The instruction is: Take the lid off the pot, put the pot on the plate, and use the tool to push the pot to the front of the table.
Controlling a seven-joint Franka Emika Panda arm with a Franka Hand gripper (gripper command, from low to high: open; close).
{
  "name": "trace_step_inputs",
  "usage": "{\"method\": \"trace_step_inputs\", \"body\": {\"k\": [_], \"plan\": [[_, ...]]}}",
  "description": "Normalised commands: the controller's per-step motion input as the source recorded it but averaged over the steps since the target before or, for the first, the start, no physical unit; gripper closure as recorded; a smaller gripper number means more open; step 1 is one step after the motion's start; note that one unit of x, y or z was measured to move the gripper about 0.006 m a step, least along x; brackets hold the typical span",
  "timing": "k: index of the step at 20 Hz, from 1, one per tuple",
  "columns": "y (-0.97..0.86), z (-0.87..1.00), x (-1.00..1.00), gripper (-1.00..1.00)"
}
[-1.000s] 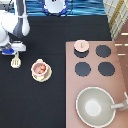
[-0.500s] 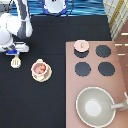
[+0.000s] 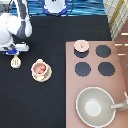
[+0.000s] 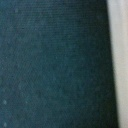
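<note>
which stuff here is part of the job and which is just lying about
Job:
- pot, sitting on the plate
- lid, off the pot, on the stove's top-left burner
- tool, on the table at the exterior view's left
- gripper, just above the tool

Lying about:
- stove
- three bare burners
- sink
</note>
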Motion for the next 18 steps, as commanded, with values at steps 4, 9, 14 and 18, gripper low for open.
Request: {"method": "trace_step_inputs", "body": {"k": [4,9,14,18], "plan": [[0.66,0.73,-0.58,1.00],[0.74,0.86,-0.62,1.00],[0.74,0.85,-0.67,1.00],[0.76,0.82,-0.49,1.00]]}}
